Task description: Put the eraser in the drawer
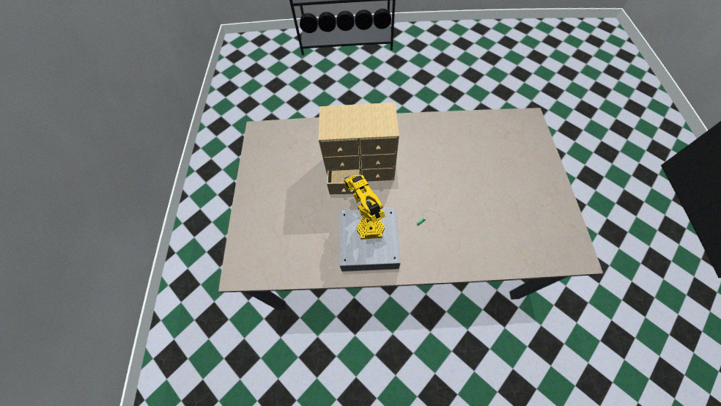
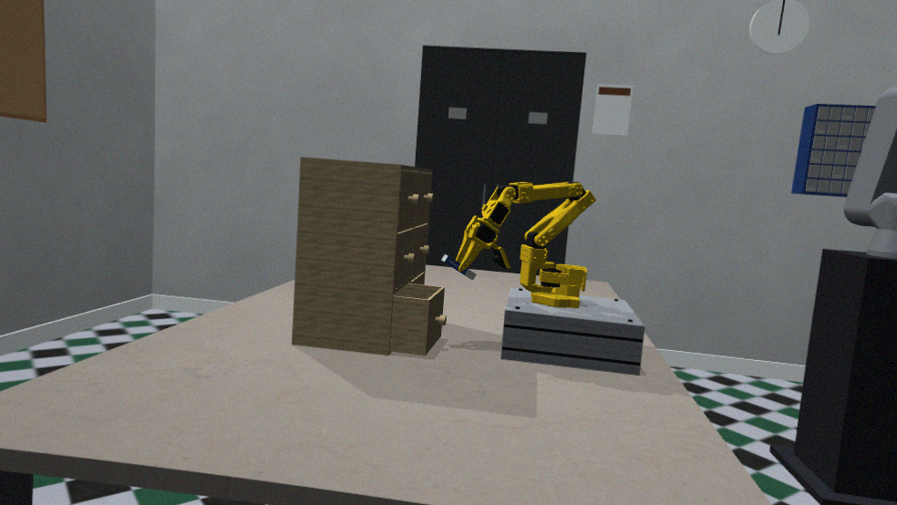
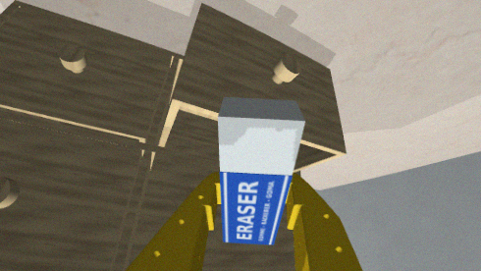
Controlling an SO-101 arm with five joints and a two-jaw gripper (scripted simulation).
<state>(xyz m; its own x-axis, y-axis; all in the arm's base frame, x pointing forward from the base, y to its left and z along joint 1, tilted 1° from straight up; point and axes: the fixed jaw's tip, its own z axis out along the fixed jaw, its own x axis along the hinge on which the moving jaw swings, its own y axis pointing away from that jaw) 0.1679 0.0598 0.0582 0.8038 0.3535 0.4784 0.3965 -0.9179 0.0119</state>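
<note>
The gripper (image 1: 347, 179) (image 2: 463, 265) (image 3: 256, 206) is clenched on the eraser (image 2: 458, 266) (image 3: 257, 172), with one finger on each side of its blue sleeve. The eraser is held in the air at a tilt, higher than the rim of the open drawer (image 1: 336, 189) (image 2: 417, 319) (image 3: 255, 64) and near its front; the views do not settle whether it lies directly over the opening. In the exterior view, the eraser's end toward the chest is the higher one, and its end toward the robot the lower.

The chest (image 1: 357, 121) (image 2: 348, 257) (image 3: 59, 147) stands at the far side of the table (image 1: 479, 176) (image 2: 251, 426) (image 3: 417, 49), with two columns of three drawers. The left drawer of the bottom row is pulled partly out toward the near side; the other five appear shut.

The yellow arm (image 1: 369, 198) (image 2: 549, 191) reaches far and slightly left from a grey block (image 1: 353, 252) (image 2: 571, 345) (image 3: 417, 196) on the near side. A small green object (image 1: 420, 221), too small to identify, lies on the table to the right of the block, apart from it.
</note>
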